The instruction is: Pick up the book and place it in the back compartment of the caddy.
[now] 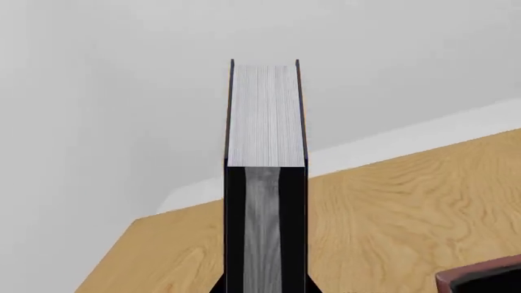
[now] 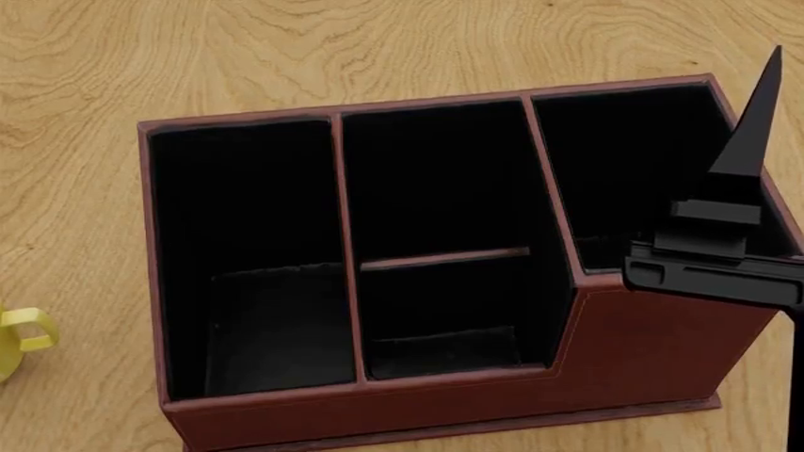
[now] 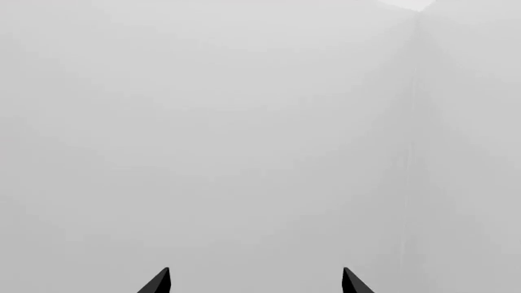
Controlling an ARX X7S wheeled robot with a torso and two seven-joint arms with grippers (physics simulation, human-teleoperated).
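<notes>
Small thick black hardcover book, white page edges: clamped in left gripper, centre of left wrist frame, long axis upright, above wood table. Red-brown leather caddy: lower right corner there. Back compartment: centre of head frame. Right gripper: spread, empty.

Table light wood, visible grain, smooth. Caddy reddish leather-look, stitched edges, matt black lining. Book matt black covers, white paper page edges.

head view close above caddy, wrists outward
</notes>
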